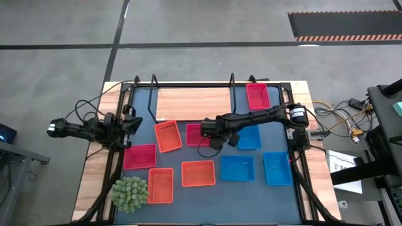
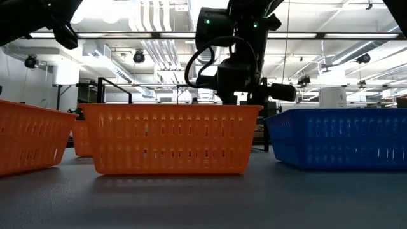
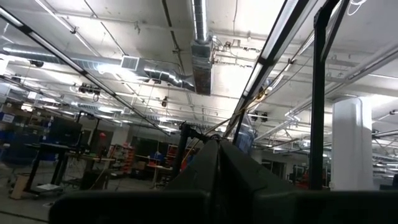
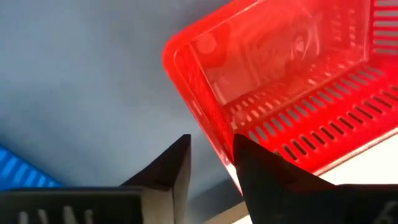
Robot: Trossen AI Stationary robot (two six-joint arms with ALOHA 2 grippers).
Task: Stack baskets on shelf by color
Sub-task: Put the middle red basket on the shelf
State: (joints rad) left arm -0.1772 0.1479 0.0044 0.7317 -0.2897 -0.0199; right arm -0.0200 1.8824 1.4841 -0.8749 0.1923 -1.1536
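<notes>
A red basket (image 1: 196, 134) sits on the dark-blue mat, between an orange basket (image 1: 168, 135) and a blue one (image 1: 249, 137). My right gripper (image 1: 212, 134) is over its right end, open. In the right wrist view, the right gripper (image 4: 211, 158) has one finger outside that basket's wall (image 4: 205, 118) and the other over its inside. Another red basket (image 1: 257, 96) rests right of the shelf (image 1: 193, 103). My left gripper (image 1: 133, 124) waits shut at the mat's left edge, tilted upward. My right gripper comes down from above at the red basket's right wall near a corner (image 4: 225, 146), one finger on each side of the rim. I cannot tell whether either finger touches it. The basket rests flat on the mat.
On the mat's near half lie a red basket (image 1: 139, 156), two orange ones (image 1: 161, 185) (image 1: 198, 174), two blue ones (image 1: 238, 168) (image 1: 277, 168) and a green plant ball (image 1: 130, 193). The shelf's wooden board is bare. Black wire loops (image 1: 154, 81) stand along the shelf.
</notes>
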